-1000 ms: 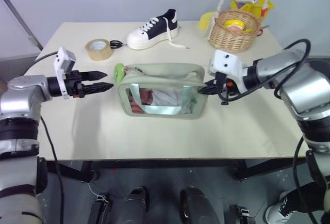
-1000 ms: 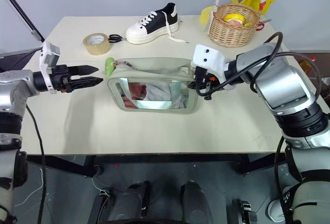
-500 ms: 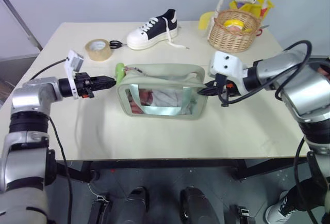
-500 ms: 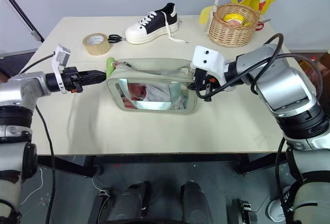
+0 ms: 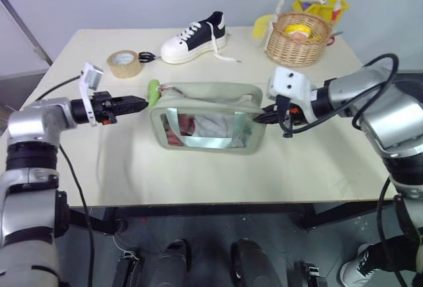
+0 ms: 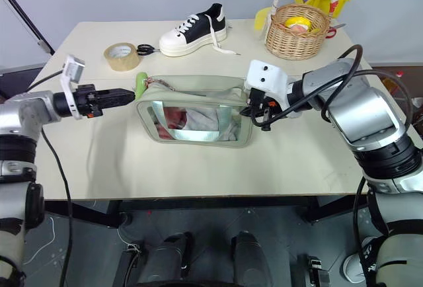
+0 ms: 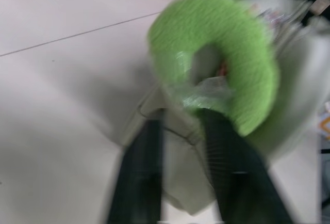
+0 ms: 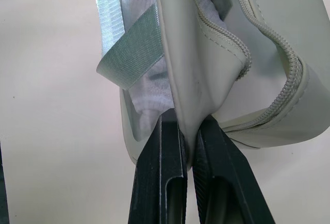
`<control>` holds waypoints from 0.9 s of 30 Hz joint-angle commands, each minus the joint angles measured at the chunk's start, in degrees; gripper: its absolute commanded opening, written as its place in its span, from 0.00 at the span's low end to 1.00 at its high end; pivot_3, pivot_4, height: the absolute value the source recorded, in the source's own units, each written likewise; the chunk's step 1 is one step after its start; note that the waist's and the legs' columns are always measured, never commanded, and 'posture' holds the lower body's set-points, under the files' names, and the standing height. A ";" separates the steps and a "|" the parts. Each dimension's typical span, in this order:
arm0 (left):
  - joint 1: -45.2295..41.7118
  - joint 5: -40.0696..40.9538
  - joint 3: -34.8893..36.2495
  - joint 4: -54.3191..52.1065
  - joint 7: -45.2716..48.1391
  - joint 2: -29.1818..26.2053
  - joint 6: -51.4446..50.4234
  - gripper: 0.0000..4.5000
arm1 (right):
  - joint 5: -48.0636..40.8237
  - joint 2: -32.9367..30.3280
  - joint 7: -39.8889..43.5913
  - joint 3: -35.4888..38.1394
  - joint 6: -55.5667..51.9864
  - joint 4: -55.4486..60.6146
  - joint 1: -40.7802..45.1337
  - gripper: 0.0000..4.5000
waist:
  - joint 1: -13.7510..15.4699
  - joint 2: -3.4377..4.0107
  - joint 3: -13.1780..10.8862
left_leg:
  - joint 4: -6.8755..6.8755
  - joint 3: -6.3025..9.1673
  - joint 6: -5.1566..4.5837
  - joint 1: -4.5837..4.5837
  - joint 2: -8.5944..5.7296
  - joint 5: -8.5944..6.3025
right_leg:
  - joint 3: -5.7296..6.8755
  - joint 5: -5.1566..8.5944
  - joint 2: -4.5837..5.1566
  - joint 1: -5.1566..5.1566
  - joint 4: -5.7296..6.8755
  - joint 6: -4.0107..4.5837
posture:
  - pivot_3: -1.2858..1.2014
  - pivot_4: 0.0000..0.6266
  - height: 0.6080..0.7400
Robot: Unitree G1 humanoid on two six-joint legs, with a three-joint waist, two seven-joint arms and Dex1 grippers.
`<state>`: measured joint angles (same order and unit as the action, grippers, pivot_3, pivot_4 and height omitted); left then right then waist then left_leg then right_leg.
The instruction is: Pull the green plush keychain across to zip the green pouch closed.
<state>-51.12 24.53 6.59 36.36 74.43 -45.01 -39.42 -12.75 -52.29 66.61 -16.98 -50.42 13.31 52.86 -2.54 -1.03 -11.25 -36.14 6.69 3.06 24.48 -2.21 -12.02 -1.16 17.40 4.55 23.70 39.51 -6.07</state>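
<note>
Pinching pouch's end fabric, right gripper [image 8: 188,146] jaws clamped tight. Left gripper [image 7: 180,131] jaws apart, tips at green plush keychain [image 7: 227,53], contact unclear in blurred wrist view. Green pouch [image 5: 206,116] mid-table, zipper open, white cloth inside. Keychain at pouch's left end. Wicker basket [image 5: 297,39] holds yellow items. Both arms reach inward, roughly level.

Unzipped green pouch [image 5: 206,120] (green plush keychain [image 5: 153,90] at left end).
</note>
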 commanded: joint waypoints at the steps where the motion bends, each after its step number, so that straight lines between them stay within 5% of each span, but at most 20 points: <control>1: -1.65 1.74 1.89 -0.93 -0.67 -0.16 -2.42 0.83 | -0.68 -0.26 -0.41 2.10 0.27 1.58 0.53 0.00 | 0.05 0.00 0.00 | -0.02 0.01 0.00 0.00 -0.01 0.00 | 0.00 0.00 0.01 -0.02 0.00 0.00 | 0.52 0.24 0.66; 11: -4.01 1.61 2.47 0.38 -9.30 7.03 -4.95 0.83 | -0.65 -0.79 -0.61 2.34 0.09 2.34 0.37 0.00 | 0.15 -0.02 0.01 | -0.05 0.04 0.00 -0.01 -0.01 0.00 | 0.04 0.00 0.02 -0.04 0.03 -0.01 | 0.52 0.24 0.66; 27: -3.79 4.32 5.92 1.05 -9.67 5.53 -9.68 0.83 | -0.90 -1.78 -0.67 2.70 -0.53 3.40 -0.31 0.00 | 0.05 -0.02 0.01 | -0.04 0.03 0.01 0.00 -0.03 0.00 | 0.02 -0.01 0.04 -0.03 0.03 -0.02 | 0.52 0.24 0.66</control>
<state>-54.19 27.76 11.13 38.13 64.44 -38.60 -49.06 -12.89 -53.15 66.04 -16.63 -50.97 14.63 52.18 -2.49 -1.04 -11.24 -36.17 6.72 3.07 24.48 -2.25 -12.01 -1.14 17.40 4.59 23.68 39.54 -6.09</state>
